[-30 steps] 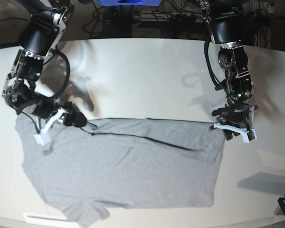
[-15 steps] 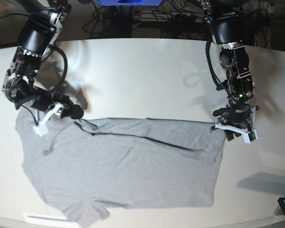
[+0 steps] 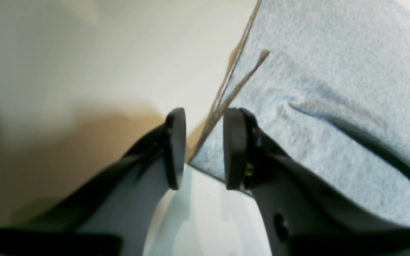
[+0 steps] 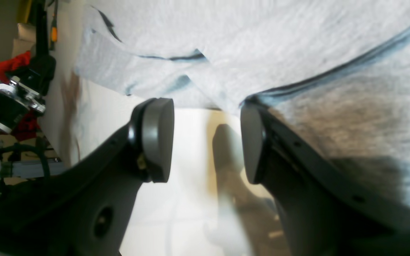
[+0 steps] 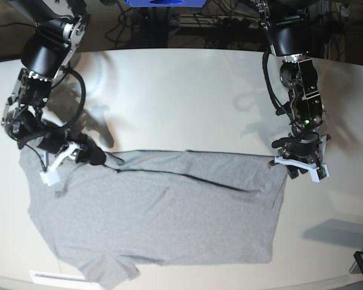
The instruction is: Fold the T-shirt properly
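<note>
Here the T-shirt (image 5: 163, 208) lies spread across the lower middle of the base view on the pale counter (image 5: 181, 96), plain grey side up, one sleeve at the lower left and a folded edge running as a dark line along its upper border. It looks soft, light and limp: it should drape and wrinkle when lifted, slide easily over the smooth counter, and give no resistance to a pinch. I judge a corner or a doubled hem the best place to take hold, since a single layer in the middle would only bunch.

The left hand (image 3: 199, 147) sits at the right edge of the shirt in the base view. In its wrist view the jaws stand a little apart with the cloth's corner edge (image 3: 212, 117) rising between them; whether they truly bear on the fabric I cannot tell.

The right hand (image 4: 206, 142) is at the left of the base view, near the shoulder. Its wrist view shows the jaws spread with bare counter between them, the grey cloth (image 4: 262, 53) lying just beyond the tips and nothing pinched.

No container shows in any view, so nothing here is held in one
</note>
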Robot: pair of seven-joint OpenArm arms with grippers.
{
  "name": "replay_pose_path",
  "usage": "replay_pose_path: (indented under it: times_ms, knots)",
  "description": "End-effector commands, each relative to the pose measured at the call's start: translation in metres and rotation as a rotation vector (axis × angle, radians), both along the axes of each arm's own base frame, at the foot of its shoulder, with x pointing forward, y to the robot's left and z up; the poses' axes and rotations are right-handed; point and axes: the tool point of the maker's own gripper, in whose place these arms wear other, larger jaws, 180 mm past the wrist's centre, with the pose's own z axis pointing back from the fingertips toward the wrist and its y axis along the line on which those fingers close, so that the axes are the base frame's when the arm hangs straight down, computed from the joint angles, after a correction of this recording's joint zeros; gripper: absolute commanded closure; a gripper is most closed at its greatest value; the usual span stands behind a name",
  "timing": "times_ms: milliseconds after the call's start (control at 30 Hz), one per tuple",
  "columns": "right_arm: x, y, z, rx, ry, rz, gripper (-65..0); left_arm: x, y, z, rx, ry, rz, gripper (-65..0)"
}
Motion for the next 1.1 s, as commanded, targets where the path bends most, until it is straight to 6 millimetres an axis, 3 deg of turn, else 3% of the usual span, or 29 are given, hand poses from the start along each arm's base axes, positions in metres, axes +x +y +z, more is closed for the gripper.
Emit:
replay_pose_path:
  times_ms: [0,200,567,767,1000,1067]
  knots:
    - [0.014,-0.008,0.017,-0.002,-0.063,-0.015,-27.9,0.01,0.005,0.02,0.026,-0.059,-0.002,-18.1]
    - [0.016,-0.017,0.004,0.019,-0.007,-0.023,-27.9,0.01,0.005,0.02,0.026,-0.059,-0.002,-18.1]
    - [0.025,-0.021,0.01,0.019,-0.032,-0.036,-27.1,0.01,0.005,0.02,0.025,-0.06,-0.001,-18.1]
    - [0.031,-0.018,0.015,0.024,-0.045,-0.033,-13.9,0.012,0.005,0.022,0.025,-0.065,-0.001,-18.1]
    - [0.031,-0.018,0.015,0.025,-0.045,-0.033,-12.6,0.012,0.005,0.022,0.025,-0.065,-0.001,-18.1]
    - [0.031,-0.017,0.015,0.027,-0.046,-0.034,-7.3,0.012,0.005,0.022,0.025,-0.065,-0.001,-18.1]
